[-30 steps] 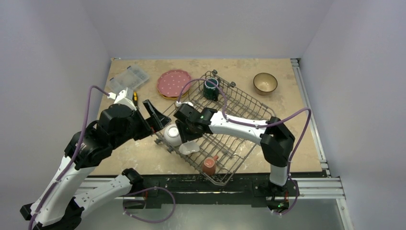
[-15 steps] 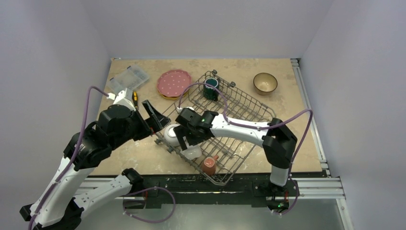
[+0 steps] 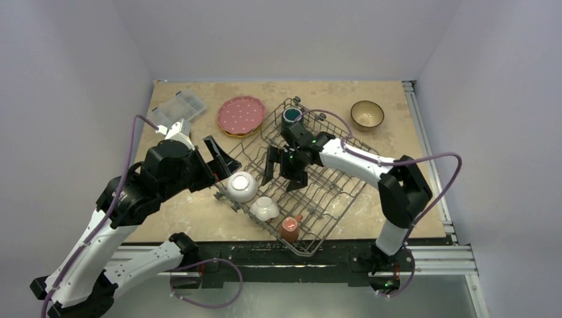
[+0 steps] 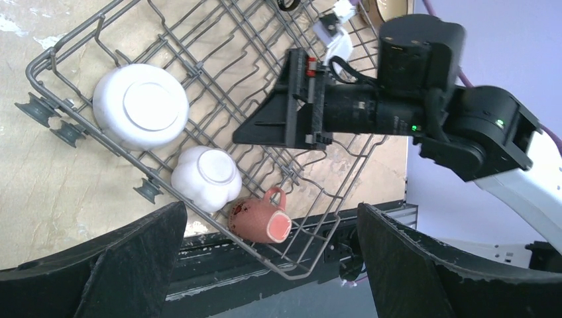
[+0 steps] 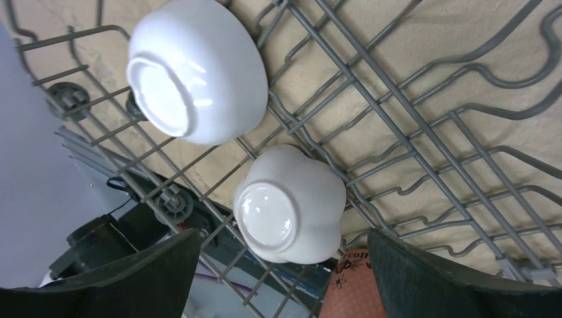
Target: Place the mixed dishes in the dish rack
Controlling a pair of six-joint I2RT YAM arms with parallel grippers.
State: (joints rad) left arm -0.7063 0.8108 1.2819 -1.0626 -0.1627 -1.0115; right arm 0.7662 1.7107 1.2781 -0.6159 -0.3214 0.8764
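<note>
- right gripper (image 3: 283, 173): jaws spread wide, holding nothing, above dish rack (image 3: 331, 140)
- left gripper (image 3: 221, 158): spread wide, holding nothing (at rack's edge)
- white bowl (image 3: 242, 186), small floral bowl (image 3: 264, 208): upside down in rack

Worktop (image 3: 318, 93): beige, marbled, with darker mottling showing across its bare areas.

Clear plastic box (image 3: 177, 108): lying flat at the worktop's far left corner and sitting skewed to the worktop's edges. The beige surface is showing through it.

Aluminium rail (image 3: 421, 126): running along the worktop's right edge, from far corner to near corner.

Second rail (image 3: 464, 255): lying across the worktop's near edge, with a black base plate (image 3: 265, 255) sitting beside it.

Grey floor panel (image 3: 331, 298): showing below the worktop's near edge.

Pale lilac walls (image 3: 285, 40): enclosing the worktop on its far, left and right sides.
</note>
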